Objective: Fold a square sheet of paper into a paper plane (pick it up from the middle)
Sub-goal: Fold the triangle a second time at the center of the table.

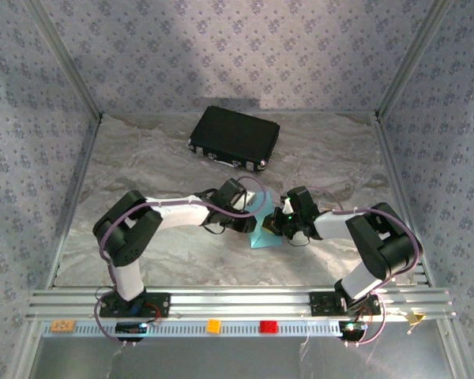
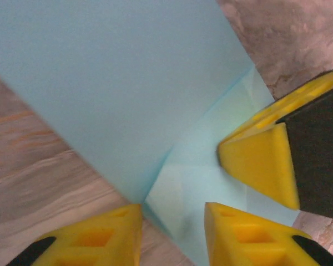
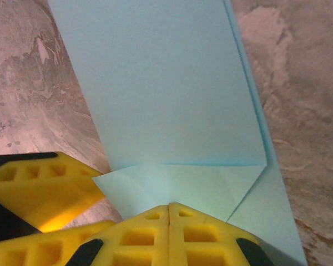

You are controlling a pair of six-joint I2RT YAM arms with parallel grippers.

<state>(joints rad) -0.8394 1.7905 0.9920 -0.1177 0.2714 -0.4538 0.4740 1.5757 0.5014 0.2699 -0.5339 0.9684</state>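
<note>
The marble-patterned table (image 1: pixel 142 158) is carrying a black case (image 1: pixel 234 138) near its far side, well apart from the work. Both arms are reaching in to meet at the table's middle, where the square sheet of paper (image 3: pixel 161 83) is lying. It is already partly folded, with a broad flap turned over and a small corner flap (image 3: pixel 177 185) showing beneath it.

The left tool (image 2: pixel 172 213) is standing with its fingers apart over the paper's near edge, gripping nothing. The right tool (image 3: pixel 169 213) is holding its fingers together, tips bearing on the small flap. I cannot tell whether a layer is pinched between them.

Judging from this, the sheet is being pinned at one spot alone. The thin paper is likely to pivot or slide there, skewing the crease, and the loose flap may spring back. The two tools are also working just beside each other, so a careless move could knock them together.
</note>
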